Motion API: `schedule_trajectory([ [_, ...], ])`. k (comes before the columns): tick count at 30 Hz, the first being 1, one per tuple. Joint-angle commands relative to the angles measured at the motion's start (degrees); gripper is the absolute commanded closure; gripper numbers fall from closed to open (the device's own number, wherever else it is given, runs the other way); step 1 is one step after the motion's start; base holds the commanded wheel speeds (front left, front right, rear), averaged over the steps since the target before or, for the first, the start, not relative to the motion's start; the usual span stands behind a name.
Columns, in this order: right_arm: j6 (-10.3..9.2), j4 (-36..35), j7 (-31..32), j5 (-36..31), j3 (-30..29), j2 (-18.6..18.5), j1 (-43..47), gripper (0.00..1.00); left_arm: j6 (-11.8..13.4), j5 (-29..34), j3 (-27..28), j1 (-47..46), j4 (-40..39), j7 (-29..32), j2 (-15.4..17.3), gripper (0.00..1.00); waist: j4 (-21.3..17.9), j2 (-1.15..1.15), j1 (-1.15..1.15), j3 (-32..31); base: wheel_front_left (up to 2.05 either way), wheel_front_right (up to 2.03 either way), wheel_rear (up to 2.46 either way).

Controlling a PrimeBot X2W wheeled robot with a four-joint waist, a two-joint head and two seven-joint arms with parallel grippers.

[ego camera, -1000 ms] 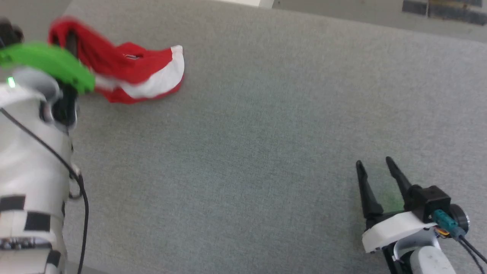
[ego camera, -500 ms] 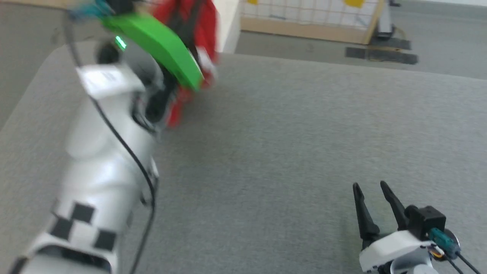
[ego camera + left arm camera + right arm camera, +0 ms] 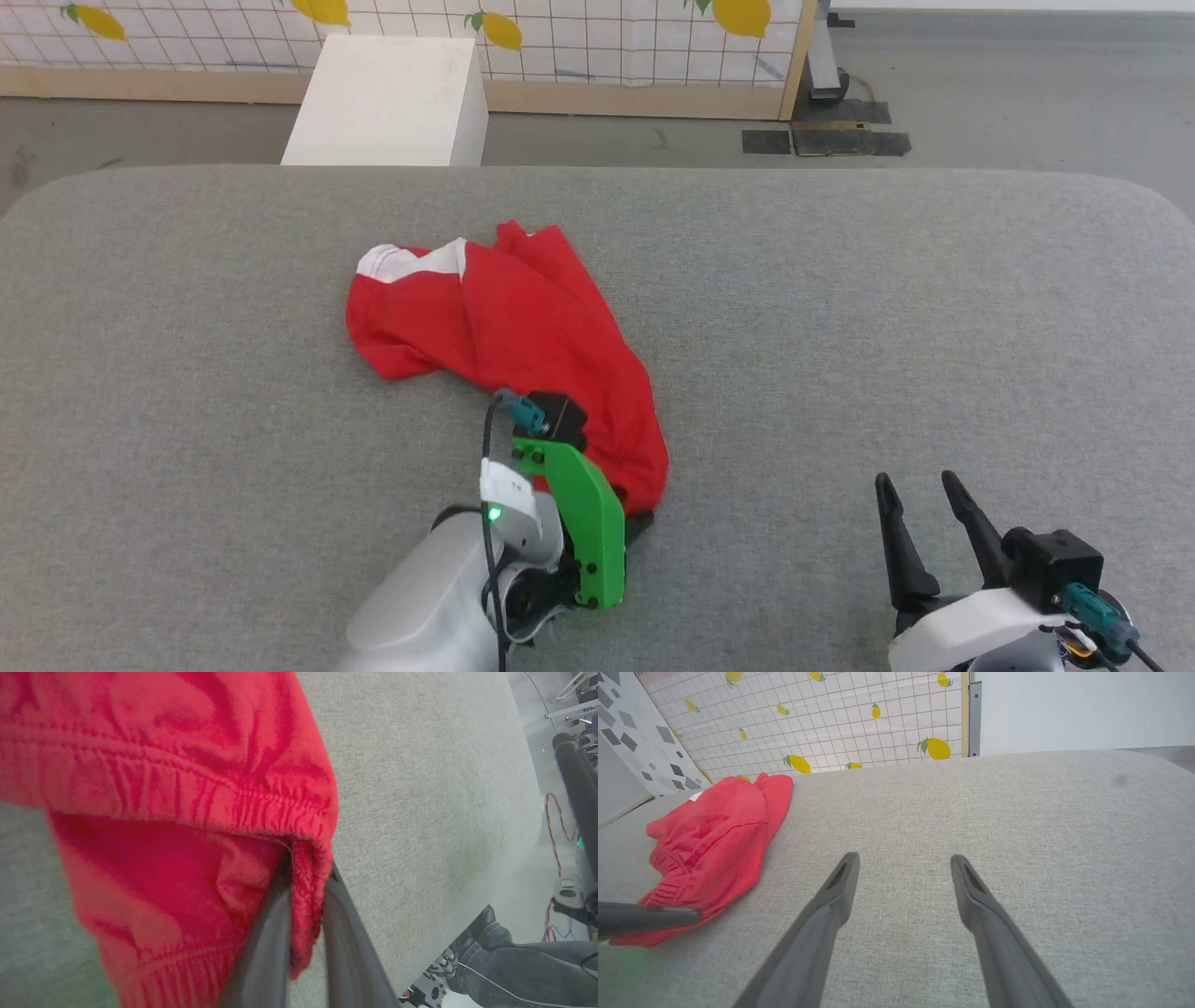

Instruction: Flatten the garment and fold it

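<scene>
The left pincer (image 3: 308, 872) is narrow. Its two dark fingers are closed on a fold of the garment (image 3: 523, 327) at the gathered waistband (image 3: 187, 788), and red fabric fills the gap between them. In the head view this pincer sits low over the counter (image 3: 840, 327) at the near end of the garment. Its tips are hidden at the cloth edge, and the green bracket (image 3: 583, 523) of the wrist lies just behind them.

The right pincer (image 3: 904, 857) is wide and holds nothing. It sits over bare counter at the near right, well apart from the garment, with its fingers pointing away from the robot.

The garment lies crumpled on the counter, left of centre. It forms a long heap that runs from the left pincer toward the far left. A white stripe (image 3: 411, 261) shows at the far end, and the rest of the visible surface is red. The fabric is bunched and creased, not flat.

Beyond the far edge of the counter is a grey floor (image 3: 980, 93). A white box (image 3: 387, 98) stands on it in front of a gridded panel printed with lemons (image 3: 607, 37). In the left wrist view, a person's leg (image 3: 514, 961) in dark trousers, with a shoe, shows past the rounded corner of the counter.
</scene>
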Motion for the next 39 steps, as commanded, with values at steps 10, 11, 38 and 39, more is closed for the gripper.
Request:
schedule_trajectory([
  [10, -0.08, 0.4, -0.3, 1.2, 0.1, 0.0, 0.6, 0.00, 3.8, -9.1, 12.4, 0.3, -11.3, -6.5, 0.7, 0.00, 3.4, 0.52, 0.00, -2.2, 0.00, 0.00, 0.00],
  [11, -0.08, 0.5, -0.3, 1.2, 0.1, 0.0, 0.7, 0.00, 4.2, -9.1, 14.1, 0.2, -12.5, -8.2, 1.5, 0.00, 3.7, 0.52, 0.00, -2.4, 0.00, 0.00, 0.00],
  [38, -0.08, 1.9, 12.0, 2.2, 9.9, 0.0, -9.2, 0.00, 11.5, 13.2, 31.2, 25.1, -24.2, -42.2, 12.1, 0.00, 6.8, 0.52, 0.00, -0.9, 0.00, 0.00, 0.00],
  [39, -0.08, 2.2, 14.5, 2.3, 11.7, 0.0, -11.4, 0.00, 11.2, 13.7, 31.7, 25.5, -24.6, -42.2, 11.5, 0.00, 7.1, 0.52, 0.00, -0.6, 0.00, 0.00, 0.00],
])
